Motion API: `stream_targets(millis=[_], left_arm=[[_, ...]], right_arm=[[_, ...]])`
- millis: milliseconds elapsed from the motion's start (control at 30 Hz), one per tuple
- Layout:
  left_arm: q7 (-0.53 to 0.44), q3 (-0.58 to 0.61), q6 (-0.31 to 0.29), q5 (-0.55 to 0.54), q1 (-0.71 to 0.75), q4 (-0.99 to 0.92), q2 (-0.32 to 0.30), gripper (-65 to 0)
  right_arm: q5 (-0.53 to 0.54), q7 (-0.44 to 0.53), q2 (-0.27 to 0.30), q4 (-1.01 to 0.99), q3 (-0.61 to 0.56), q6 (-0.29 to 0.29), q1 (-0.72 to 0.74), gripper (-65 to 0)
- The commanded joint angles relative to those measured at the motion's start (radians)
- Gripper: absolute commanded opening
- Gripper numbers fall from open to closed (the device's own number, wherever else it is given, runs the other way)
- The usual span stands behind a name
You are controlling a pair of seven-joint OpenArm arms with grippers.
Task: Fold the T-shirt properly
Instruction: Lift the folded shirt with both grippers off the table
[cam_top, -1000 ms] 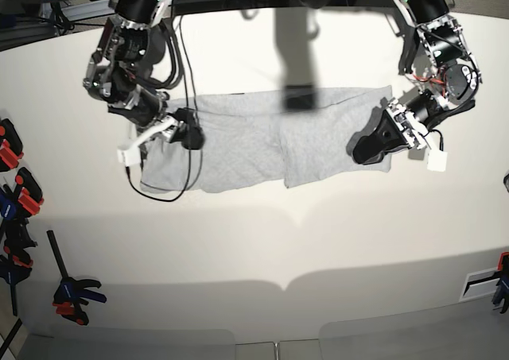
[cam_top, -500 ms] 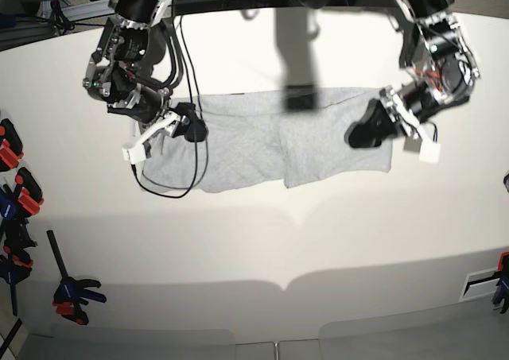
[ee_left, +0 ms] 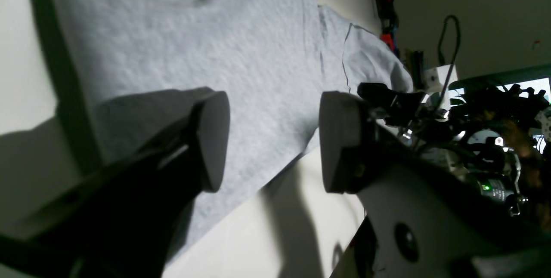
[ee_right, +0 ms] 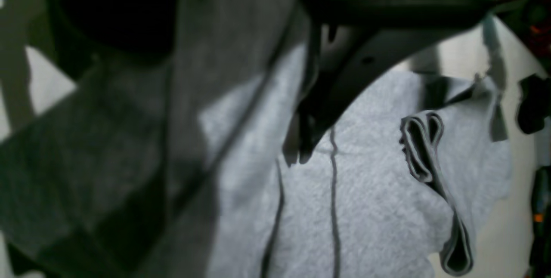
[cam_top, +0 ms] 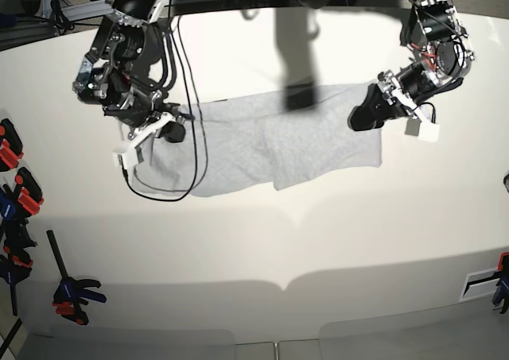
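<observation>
Grey cloth, uneven hold: risk of a skewed fold

White table [cam_top: 254, 249], mostly bare. T-shirt [cam_top: 262, 141] lies on it toward the far edge as a long grey band, plain side up, one layer overlapping another near the middle.

Left gripper [ee_left: 273, 138] at the shirt's end on the base view's right: jaws spread wide, nothing between them, cloth lying just below. Right gripper [cam_top: 151, 140] at the opposite end. The wrist view shows cloth rising close against one jaw, but too blurred and shadowed; cannot tell whether it is clamped on the fabric.

Risks, as judged:
- One end possibly pinched and the other free. Any pull would drag the band sideways and undo the overlap.
- The left jaws might close on the top layer only, so the layers separate on lifting.
- Black cable [cam_top: 169, 187] loops over the shirt beside the right gripper; it could catch the cloth or get folded in.
- Small rolled hem bunch [ee_right: 419, 151] sits proud; folding over it leaves a lump.
</observation>
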Motion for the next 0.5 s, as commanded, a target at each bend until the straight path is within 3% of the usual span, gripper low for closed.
stream_targets(millis=[0,100,167,367,467], left_arm=[[-0.01,-0.003,-0.008,-0.024,-0.01,0.017,0.0,-34.1],[-0.008,-0.003,-0.008,0.016,-0.01,0.017,0.032,-34.0],[-0.021,0.0,-0.008,0.101,-0.01,0.017,0.063,-34.1],[-0.237,0.193,-0.008,0.469,-0.013,0.014,0.061,-34.1],[-0.296,0.278,0.003,0.58,-0.016,0.014,0.062,-34.1]], right_arm=[[0.022,0.021,0.011,0.026,-0.001,0.001,0.017,-65.0],[0.022,0.021,0.017,0.031,-0.001,0.0,0.018,-65.0],[0.022,0.02,0.017,0.031,-0.001,0.001,0.02,-65.0],[0.022,0.001,0.016,0.079,-0.037,0.01,0.055,-65.0],[0.022,-0.012,0.016,0.134,-0.117,0.021,0.074,-65.0]])
